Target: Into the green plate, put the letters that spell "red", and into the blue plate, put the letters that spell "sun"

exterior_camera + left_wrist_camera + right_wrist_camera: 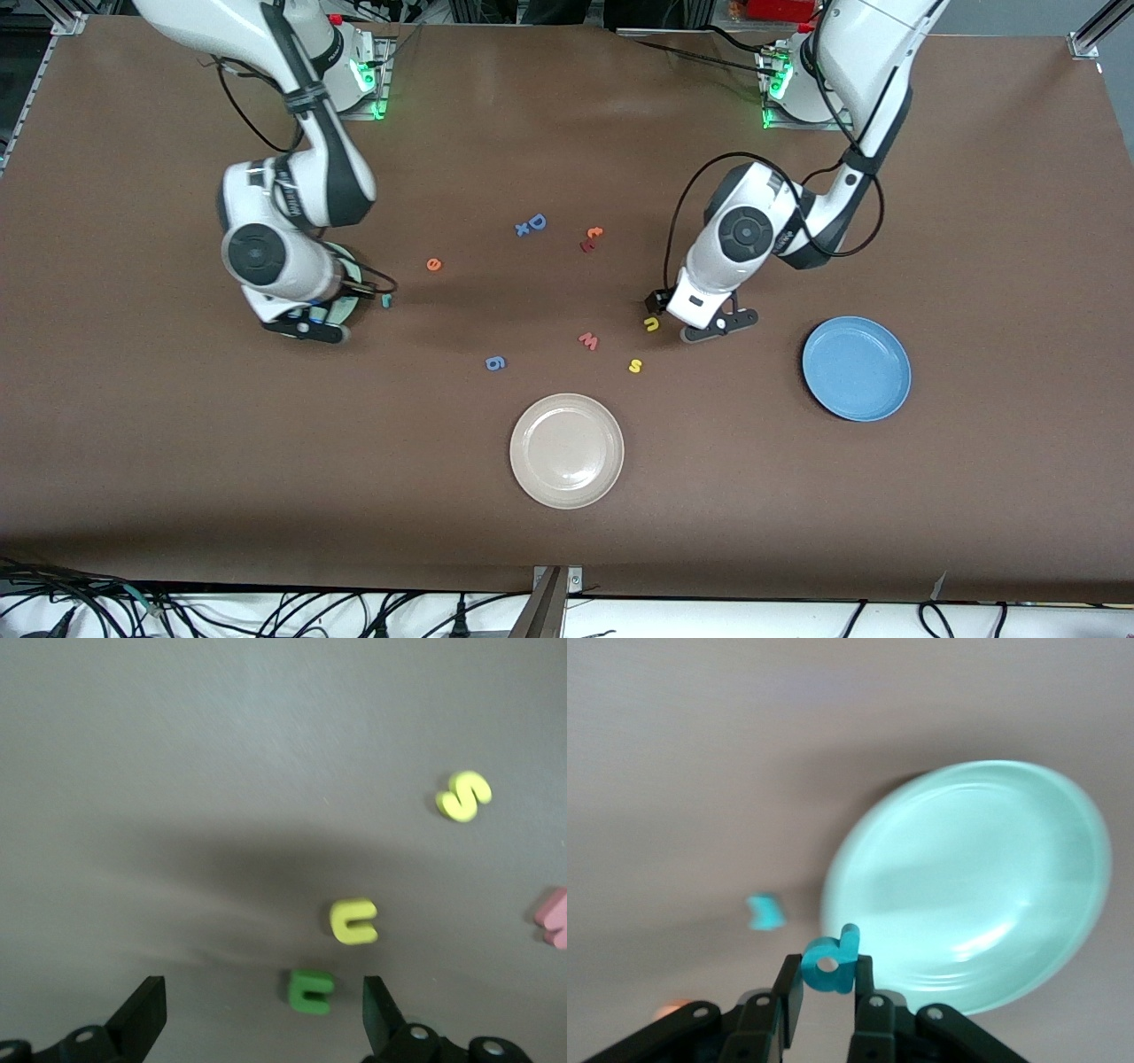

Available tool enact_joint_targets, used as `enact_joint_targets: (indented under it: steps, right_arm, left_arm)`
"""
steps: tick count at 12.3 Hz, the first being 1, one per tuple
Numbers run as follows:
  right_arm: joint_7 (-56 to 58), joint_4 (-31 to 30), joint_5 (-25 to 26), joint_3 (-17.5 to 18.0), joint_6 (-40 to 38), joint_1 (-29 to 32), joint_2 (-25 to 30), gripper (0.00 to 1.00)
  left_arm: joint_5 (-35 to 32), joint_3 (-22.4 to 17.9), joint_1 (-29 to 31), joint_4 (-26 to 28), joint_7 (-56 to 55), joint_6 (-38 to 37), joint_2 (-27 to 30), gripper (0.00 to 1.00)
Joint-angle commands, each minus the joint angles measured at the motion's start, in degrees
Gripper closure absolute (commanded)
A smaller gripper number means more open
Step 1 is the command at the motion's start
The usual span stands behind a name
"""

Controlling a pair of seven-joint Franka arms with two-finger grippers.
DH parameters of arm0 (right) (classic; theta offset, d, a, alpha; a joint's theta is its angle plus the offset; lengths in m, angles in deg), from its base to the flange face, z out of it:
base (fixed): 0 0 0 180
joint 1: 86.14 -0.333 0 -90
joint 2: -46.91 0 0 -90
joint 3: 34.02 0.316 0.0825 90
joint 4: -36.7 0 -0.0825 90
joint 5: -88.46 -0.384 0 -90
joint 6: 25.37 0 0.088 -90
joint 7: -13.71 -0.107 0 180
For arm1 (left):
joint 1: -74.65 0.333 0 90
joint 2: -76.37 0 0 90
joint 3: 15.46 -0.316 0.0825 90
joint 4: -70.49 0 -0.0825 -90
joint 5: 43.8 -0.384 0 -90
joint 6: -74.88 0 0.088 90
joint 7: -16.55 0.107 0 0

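Right gripper pinches teal d in the air at the green plate rim, teal r on the table just beside the plate, orange e well apart. Left gripper low over the table, jaws spread, green n between them, yellow u just beside it, s nearer the front camera. Blue plate toward the left arm's end

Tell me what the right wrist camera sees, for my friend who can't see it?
The right gripper is shut on a teal letter d, held just over the rim of the pale green plate. Another small teal letter lies on the brown table beside the plate.
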Motion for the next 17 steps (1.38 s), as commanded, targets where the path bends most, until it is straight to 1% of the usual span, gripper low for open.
enact_joint_targets:
  steps: [1, 3, 4, 6, 7, 8, 9, 11, 12, 15, 17]
  right_arm:
    - [6.53, -5.89, -0.37, -3.05, 1.02, 1.23, 2.14, 0.88]
    - [9.69, -8.01, -0.37, -3.05, 4.53, 3.43, 0.57, 0.90]
    - [11.01, -9.06, -0.37, -3.05, 6.81, 4.14, -0.58, 0.90]
    - [12.52, -9.25, -0.45, -3.05, 7.62, 4.93, -2.25, 0.89]
    - [12.43, -9.07, -0.54, -2.96, 7.62, 5.02, -3.04, 0.59]
    - [12.26, -8.81, -1.41, -2.96, 7.45, 5.02, -3.66, 0.10]
    - [12.34, -8.46, -1.94, -2.96, 6.93, 5.02, -3.49, 0.00]
    - [12.34, -6.62, -1.95, -2.61, 4.48, 4.85, -2.27, 0.00]
    - [11.91, -5.31, -2.03, -1.83, 4.11, 3.98, -2.09, 0.00]
    - [11.81, -3.54, -1.95, 2.82, 4.46, 3.70, -0.94, 0.00]
    - [12.60, -3.01, -1.86, 5.72, 5.25, 3.70, -1.12, 0.00]
  left_arm:
    - [1.56, -0.35, -1.86, 0.63, -2.30, 1.53, -0.20, 0.02]
    - [1.21, -0.35, -1.95, 0.98, -2.30, 1.52, -0.29, 0.04]
    - [1.12, -0.35, -1.95, 1.16, -2.21, 1.52, -0.64, 0.07]
    - [0.95, -0.43, -2.04, 1.25, -2.04, 1.52, -1.43, 0.10]
    - [0.86, -0.43, -2.56, 1.16, -2.04, 1.61, -2.30, 0.11]
    - [0.86, -0.43, -3.35, 1.07, -2.04, 1.61, -2.92, 0.13]
    - [0.86, -0.52, -3.36, 1.07, -1.95, 1.61, -3.02, 0.13]
    - [0.86, -0.52, -3.45, 1.16, -1.69, 1.61, -3.02, 0.14]
    - [0.68, -0.52, -3.45, 1.16, -1.43, 1.61, -3.02, 0.14]
    - [-5.98, -0.52, -4.24, 1.25, -1.25, 1.44, -3.02, 0.13]
    - [-6.44, -0.61, -4.41, 1.25, -1.16, 1.35, -3.02, 0.13]
